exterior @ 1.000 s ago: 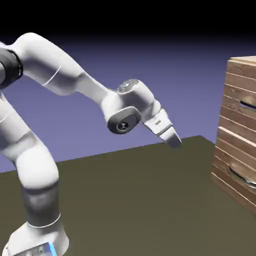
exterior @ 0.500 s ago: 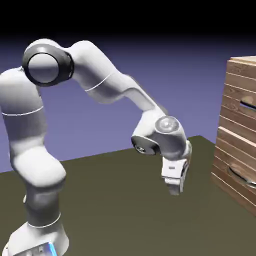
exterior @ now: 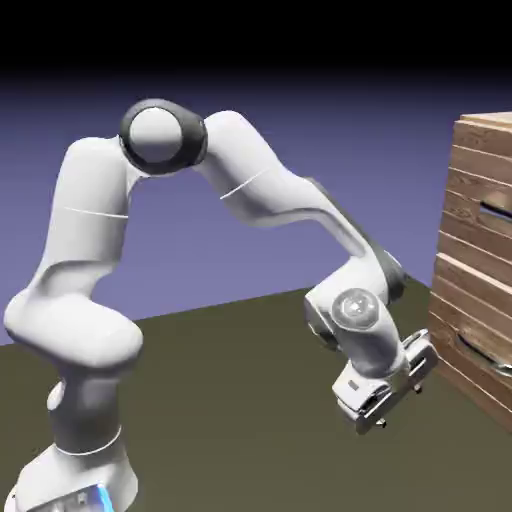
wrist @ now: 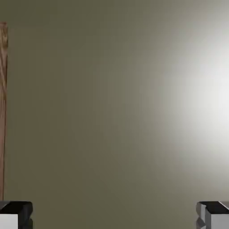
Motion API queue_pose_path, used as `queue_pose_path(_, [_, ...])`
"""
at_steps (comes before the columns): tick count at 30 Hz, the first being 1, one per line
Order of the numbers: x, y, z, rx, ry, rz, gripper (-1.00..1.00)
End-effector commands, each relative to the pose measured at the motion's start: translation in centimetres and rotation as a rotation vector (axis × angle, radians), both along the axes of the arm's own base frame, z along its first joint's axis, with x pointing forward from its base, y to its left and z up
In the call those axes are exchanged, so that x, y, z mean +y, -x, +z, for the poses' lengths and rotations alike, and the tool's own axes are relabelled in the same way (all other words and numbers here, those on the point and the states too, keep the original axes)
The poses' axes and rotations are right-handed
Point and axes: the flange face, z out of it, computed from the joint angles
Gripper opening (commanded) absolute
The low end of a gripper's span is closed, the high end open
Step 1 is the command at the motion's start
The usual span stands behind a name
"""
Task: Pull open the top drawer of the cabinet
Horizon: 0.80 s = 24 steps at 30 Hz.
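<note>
The cabinet [exterior: 478,260] stands on the tabletop [exterior: 230,400] at the exterior view's right edge, partly cut off by the frame. It is built of reddish-brown horizontal planks under a lighter top board. The top drawer [exterior: 482,205] is its uppermost front and carries a dark, narrow slot handle [exterior: 497,211]; it sits flush with the cabinet face. Below it, the lower drawer front [exterior: 470,345] carries a curved grey handle [exterior: 483,356]. The gripper [exterior: 398,400] hangs low above the tabletop, near the cabinet's lower front and apart from it, well below the top drawer. In the hand view, the two grey fingertips [wrist: 15,214] appear at the bottom corners, spread wide with nothing between them. That view is filled by the plain olive-brown tabletop, brightly lit toward its right side, with a thin strip of the cabinet's wood [wrist: 2,112] along its left edge. The backdrop [exterior: 300,130] is a plain blue-violet, darkening to black at the top. No legible writing or label appears.
</note>
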Motion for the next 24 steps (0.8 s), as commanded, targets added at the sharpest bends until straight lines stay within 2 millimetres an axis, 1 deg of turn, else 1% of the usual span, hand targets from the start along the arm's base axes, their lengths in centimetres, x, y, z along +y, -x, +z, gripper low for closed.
queue_pose_path(1, [-0.4, -0.3, 0.1, -0.017, 0.000, -0.029, 0.00])
queue_pose_path(4, [-1.3, -1.3, 0.7, -0.079, 0.003, -0.106, 0.00])
queue_pose_path(7, [-1.9, -2.5, 1.8, -0.158, 0.013, -0.169, 0.00])
queue_pose_path(10, [-2.2, -4.0, 3.5, -0.253, 0.026, -0.216, 0.00])
queue_pose_path(14, [-1.8, -6.3, 6.5, -0.401, 0.044, -0.250, 0.00])
queue_pose_path(17, [-0.8, -8.2, 9.4, -0.526, 0.055, -0.252, 0.00])
queue_pose_path(19, [0.2, -9.5, 11.5, -0.614, 0.060, -0.241, 0.00])
queue_pose_path(22, [2.6, -11.4, 15.0, -0.752, 0.061, -0.208, 0.00])
queue_pose_path(24, [4.6, -12.6, 17.4, -0.846, 0.056, -0.173, 0.00])
